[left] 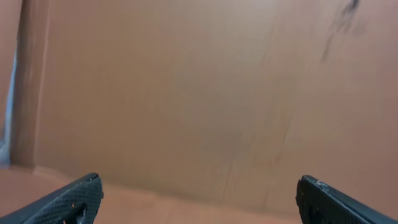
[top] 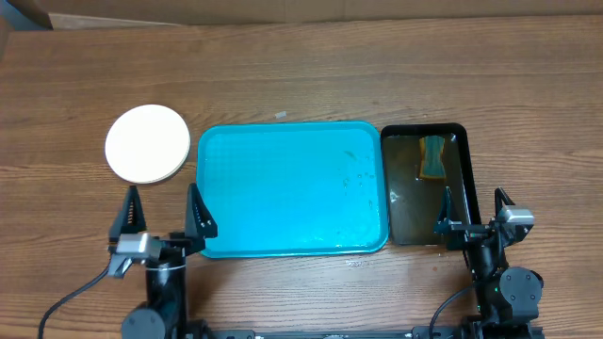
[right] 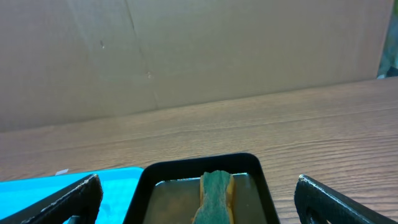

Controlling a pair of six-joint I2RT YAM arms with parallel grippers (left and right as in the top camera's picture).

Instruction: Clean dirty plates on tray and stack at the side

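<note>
Overhead has both tools raised at the near edge of the table (top: 377, 75), fingers spread wide, gripping nothing. The left tool (top: 164, 215) is by the turquoise tray's (top: 283, 188) near-left corner, the right tool (top: 474, 212) by the black tray's (top: 403, 226) near-right corner. The plates (top: 146, 143) sit stacked on the table just left of the turquoise tray. A sponge (top: 432, 155) lies in the black tray.

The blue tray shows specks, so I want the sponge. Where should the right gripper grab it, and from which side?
Grip the sponge across its narrow width, near its middle, coming straight down from above with the right gripper. It lies flat in the black tray, long axis pointing away from the robot, and the tray's raised walls would likely block a sideways approach.
</note>
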